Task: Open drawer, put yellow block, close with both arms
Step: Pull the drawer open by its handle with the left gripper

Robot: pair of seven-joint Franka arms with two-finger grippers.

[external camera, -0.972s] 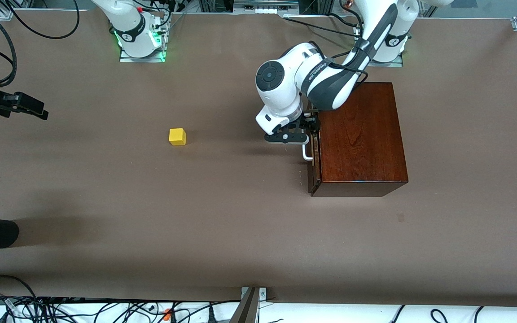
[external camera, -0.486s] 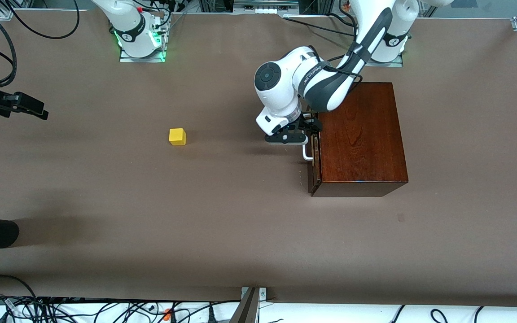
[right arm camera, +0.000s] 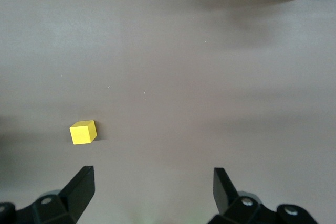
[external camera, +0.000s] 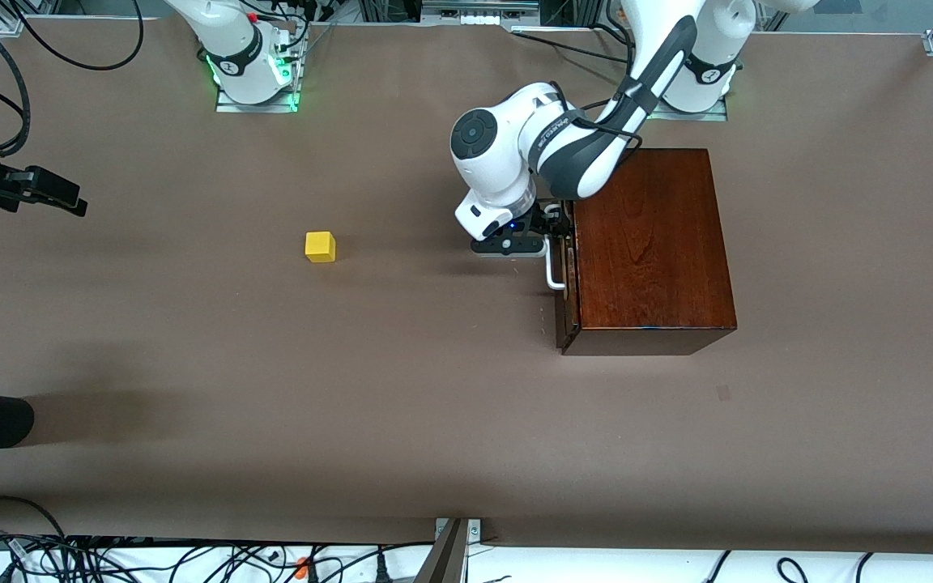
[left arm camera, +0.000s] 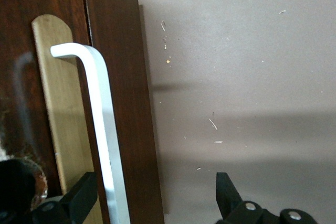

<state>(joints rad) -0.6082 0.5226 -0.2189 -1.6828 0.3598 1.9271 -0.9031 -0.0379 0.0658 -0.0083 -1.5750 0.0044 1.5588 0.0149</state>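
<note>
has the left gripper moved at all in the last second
Yes, slightly. In the front view the left gripper has come down a little, judged against the fixed wooden box. Its open fingers straddle the white handle.

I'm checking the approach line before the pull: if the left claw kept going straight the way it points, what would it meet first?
Probably the white handle, which sits between the open left claw's fingers, then the table top; depth is unclear.

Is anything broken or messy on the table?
Nothing looks broken or spilled. The yellow block sits flat on the table. The box stands straight with its drawer shut. The left gripper is open around the white handle, and the right gripper waits open.
</note>
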